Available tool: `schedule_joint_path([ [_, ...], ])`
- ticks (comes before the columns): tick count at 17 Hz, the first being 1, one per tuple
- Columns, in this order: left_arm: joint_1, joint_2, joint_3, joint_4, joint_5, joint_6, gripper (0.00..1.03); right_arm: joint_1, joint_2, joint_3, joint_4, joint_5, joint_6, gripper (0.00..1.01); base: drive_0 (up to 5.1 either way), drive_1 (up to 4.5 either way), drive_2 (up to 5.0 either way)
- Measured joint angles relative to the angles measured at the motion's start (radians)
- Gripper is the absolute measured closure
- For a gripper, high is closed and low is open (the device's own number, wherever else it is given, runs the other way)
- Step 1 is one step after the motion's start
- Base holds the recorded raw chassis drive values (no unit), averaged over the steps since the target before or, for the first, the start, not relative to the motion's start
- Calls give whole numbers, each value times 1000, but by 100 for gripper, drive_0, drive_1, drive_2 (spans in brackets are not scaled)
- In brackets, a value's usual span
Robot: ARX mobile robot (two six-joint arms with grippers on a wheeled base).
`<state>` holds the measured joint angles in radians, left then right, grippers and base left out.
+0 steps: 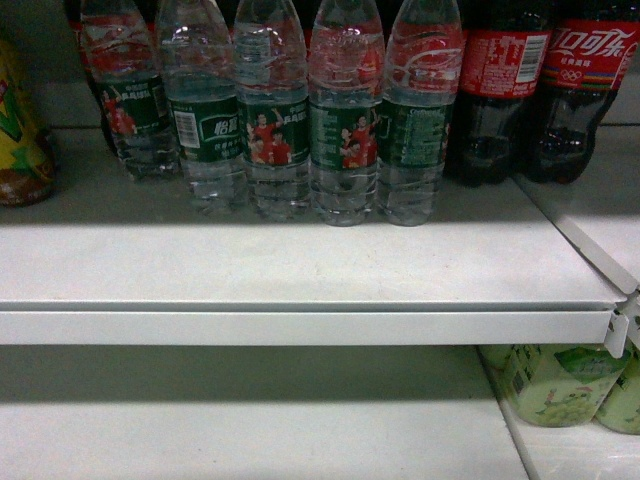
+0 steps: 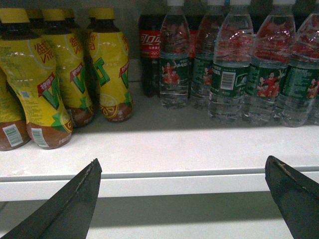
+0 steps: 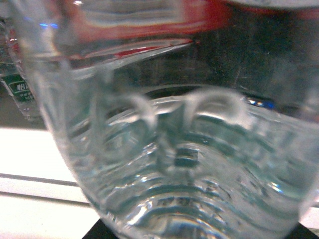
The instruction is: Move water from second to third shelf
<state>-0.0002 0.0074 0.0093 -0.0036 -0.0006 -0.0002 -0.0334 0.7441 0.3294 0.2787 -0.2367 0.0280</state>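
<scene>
Water bottles [image 1: 345, 120] stand upright in a row at the back of the white shelf [image 1: 300, 265], cola bottles [image 1: 500, 90] to their right and yellow drink bottles [image 2: 55, 74] to their left. My right wrist camera is filled by the ribbed clear base of one bottle [image 3: 174, 149], pressed very close, so my right tool sits right against it; whether it is clamped on the bottle I cannot tell, since only the dark fingertips show at the bottom edge. My left tool [image 2: 184, 199] hangs spread wide in front of the shelf edge, holding nothing, with the row ahead and to its right. The bottles' long axis is vertical. I judge the right arm nearer, so the lift falls to it.
</scene>
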Motion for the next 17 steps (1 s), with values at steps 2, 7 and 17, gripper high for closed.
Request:
schedule_joint_path([
  [2, 0, 0, 0, 0, 0, 0, 5, 0, 0, 0, 0, 0, 0, 61, 0, 0, 0],
  [7, 0, 0, 0, 0, 0, 0, 5, 0, 0, 0, -1, 0, 0, 61, 0, 0, 0],
  [17, 0, 0, 0, -4, 0, 0, 5, 0, 0, -2, -5, 0, 0, 61, 0, 0, 0],
])
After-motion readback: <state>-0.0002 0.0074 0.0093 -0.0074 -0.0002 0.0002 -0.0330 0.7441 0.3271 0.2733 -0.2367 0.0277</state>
